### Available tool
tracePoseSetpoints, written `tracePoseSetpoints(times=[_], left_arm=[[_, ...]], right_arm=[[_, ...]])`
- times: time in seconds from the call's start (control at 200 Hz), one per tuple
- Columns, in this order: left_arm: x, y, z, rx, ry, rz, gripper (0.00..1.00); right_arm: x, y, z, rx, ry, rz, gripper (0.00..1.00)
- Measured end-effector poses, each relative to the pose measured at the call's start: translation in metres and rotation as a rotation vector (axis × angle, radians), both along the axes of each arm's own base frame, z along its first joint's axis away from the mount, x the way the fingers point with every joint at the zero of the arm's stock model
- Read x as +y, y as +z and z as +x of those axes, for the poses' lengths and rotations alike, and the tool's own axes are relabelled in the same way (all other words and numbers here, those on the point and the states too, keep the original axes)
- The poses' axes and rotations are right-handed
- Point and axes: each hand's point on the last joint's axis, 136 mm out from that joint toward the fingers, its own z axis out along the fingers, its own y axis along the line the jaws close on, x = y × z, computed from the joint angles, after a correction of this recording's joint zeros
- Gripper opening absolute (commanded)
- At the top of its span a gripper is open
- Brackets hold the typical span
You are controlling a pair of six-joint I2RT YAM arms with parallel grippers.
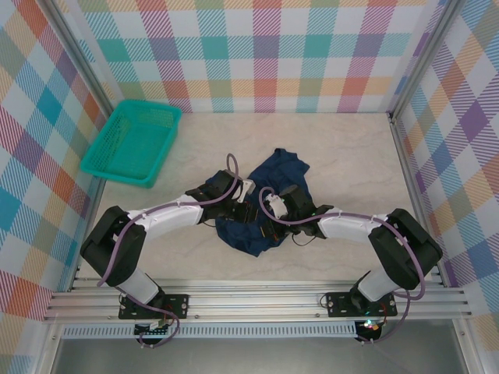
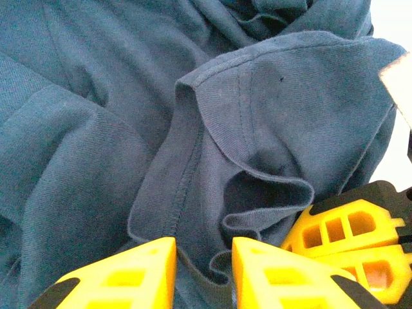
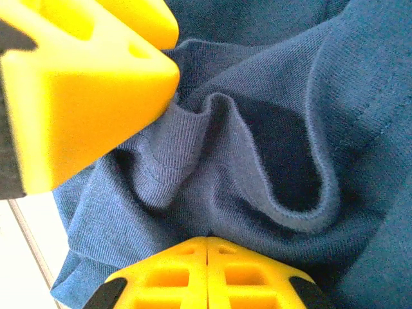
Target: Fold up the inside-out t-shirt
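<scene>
The inside-out t-shirt lies crumpled on the table, well apart from the teal basket, to its right and nearer the arms. On the shirt's basket-facing side, the left gripper has its jaws slightly apart around a hem fold; I cannot tell whether it pinches. Just beyond it from the basket, the right gripper is closed, tips against the cloth.

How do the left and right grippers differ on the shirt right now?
The left gripper has its fingers apart, with a fold of the shirt in the gap; the right gripper has its fingers pressed together. The left gripper reaches in from the shirt's left side, the right gripper from its right. Both are down on the crumpled shirt, fingertips close together.
</scene>
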Motion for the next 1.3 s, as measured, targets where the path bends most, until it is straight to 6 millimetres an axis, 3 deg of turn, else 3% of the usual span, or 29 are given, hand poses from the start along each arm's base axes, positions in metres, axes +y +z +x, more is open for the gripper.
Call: tracePoseSetpoints(times=[0.11,0.335,0.495,0.71,0.79,0.87,1.005,1.105,1.18,1.3], left_arm=[[0.000,-0.002,-0.001,0.006,0.000,0.004,0.27],[-0.001,-0.002,-0.001,0.013,-0.006,0.004,0.00],[0.001,0.010,0.000,-0.007,0.000,-0.014,0.00],[0.009,0.078,0.008,-0.123,0.055,-0.189,0.00],[0.011,0.095,0.013,-0.154,0.071,-0.241,0.00],[0.015,0.098,0.015,-0.156,0.085,-0.264,0.00],[0.022,0.087,0.012,-0.131,0.101,-0.248,0.00],[0.033,0.087,0.012,-0.145,0.134,-0.230,0.00],[0.046,0.094,0.012,-0.176,0.170,-0.219,0.00],[0.068,0.105,0.013,-0.224,0.254,-0.212,0.00]], right_arm=[[0.000,0.000,0.000,0.000,0.001,0.000,0.07],[0.000,0.001,0.000,-0.005,-0.001,0.000,0.06],[-0.002,0.005,0.002,-0.023,-0.010,0.002,0.06],[-0.009,0.000,-0.003,-0.024,-0.020,-0.014,0.05],[-0.010,-0.001,-0.003,-0.024,-0.022,-0.018,0.05],[-0.010,-0.001,-0.002,-0.027,-0.025,-0.019,0.05],[-0.011,0.001,-0.003,-0.033,-0.027,-0.021,0.11],[-0.015,0.021,-0.002,-0.074,-0.036,-0.006,0.21],[-0.020,0.049,0.004,-0.137,-0.060,0.031,0.30],[-0.041,0.098,0.032,-0.245,-0.171,0.080,0.38]])
